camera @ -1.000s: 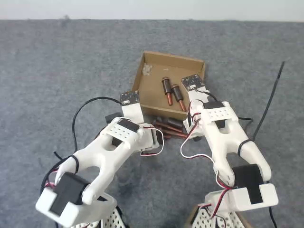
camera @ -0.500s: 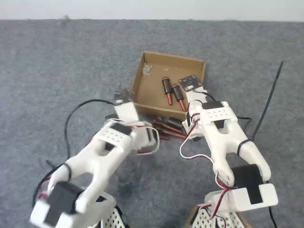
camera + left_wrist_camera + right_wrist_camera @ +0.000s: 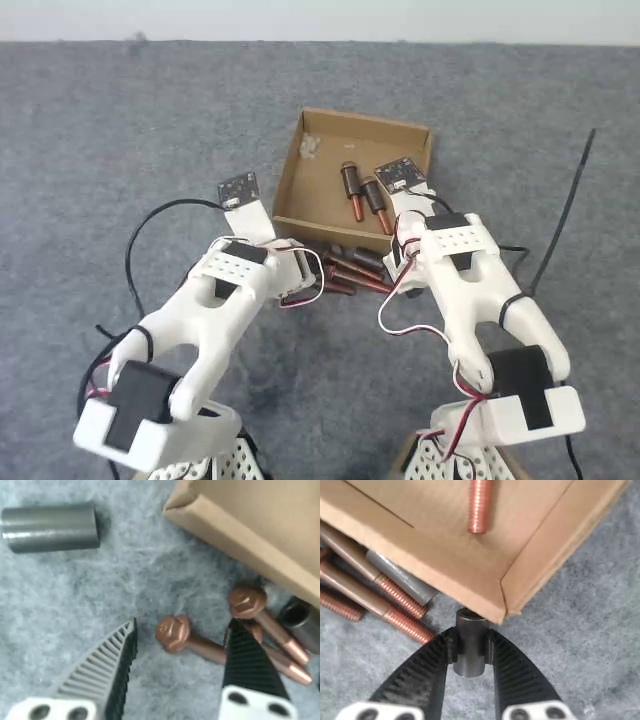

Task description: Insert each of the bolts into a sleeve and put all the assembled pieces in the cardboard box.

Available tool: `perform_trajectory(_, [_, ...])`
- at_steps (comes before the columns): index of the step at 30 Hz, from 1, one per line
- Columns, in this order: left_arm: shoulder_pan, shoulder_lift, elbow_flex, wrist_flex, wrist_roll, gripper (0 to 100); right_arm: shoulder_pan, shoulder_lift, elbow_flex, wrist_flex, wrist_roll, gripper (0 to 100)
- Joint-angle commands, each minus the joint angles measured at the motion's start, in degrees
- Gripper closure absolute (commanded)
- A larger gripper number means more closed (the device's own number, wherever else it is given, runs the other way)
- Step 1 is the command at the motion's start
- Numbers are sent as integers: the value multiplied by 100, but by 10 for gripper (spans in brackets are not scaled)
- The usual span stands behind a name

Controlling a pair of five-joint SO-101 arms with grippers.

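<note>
My left gripper [image 3: 182, 630] is open just above the carpet, with the hex head of a copper bolt [image 3: 172, 632] between its fingers. More bolts [image 3: 262, 625] lie beside it by the cardboard box [image 3: 250, 535], and a grey sleeve [image 3: 50, 527] lies apart on the carpet. My right gripper [image 3: 470, 637] is shut on a dark sleeve [image 3: 470, 655] lying flat just outside the box corner [image 3: 502, 597]. In the high view, two assembled pieces [image 3: 363, 198] lie inside the box [image 3: 296, 160], and loose bolts [image 3: 350, 268] lie in front of it between the two arms.
Grey carpet [image 3: 120, 130] covers the table. A black cable [image 3: 565, 215] runs along the right side, and another black cable [image 3: 140, 250] loops at the left arm. A small pale bit [image 3: 311, 147] lies in the box's far corner.
The left arm has swung to the left and turned its wrist over the loose bolts. The right arm has not moved.
</note>
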Motion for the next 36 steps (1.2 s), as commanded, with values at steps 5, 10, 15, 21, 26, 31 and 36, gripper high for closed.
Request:
perform_trajectory(5, [35,-642,154,26,-176,728,-154,22,-185,92,105,992])
perform_trajectory(10, [149,-264,-22,0,-176,728,-154,22,-185,92,105,992])
perform_trajectory(15, [123,466,-716,519,-193,728,-154,22,-185,92,105,992])
perform_trajectory(21, [114,949,-1182,844,-325,728,-154,22,-185,92,105,992])
perform_trajectory(26, [149,949,-1182,844,-651,761,-154,22,-185,92,105,992])
perform_trajectory(31, [158,949,-1191,853,-1046,949,-154,22,-185,92,105,992])
perform_trajectory(36, [158,949,-1218,958,-1187,980,-154,31,-185,92,105,992])
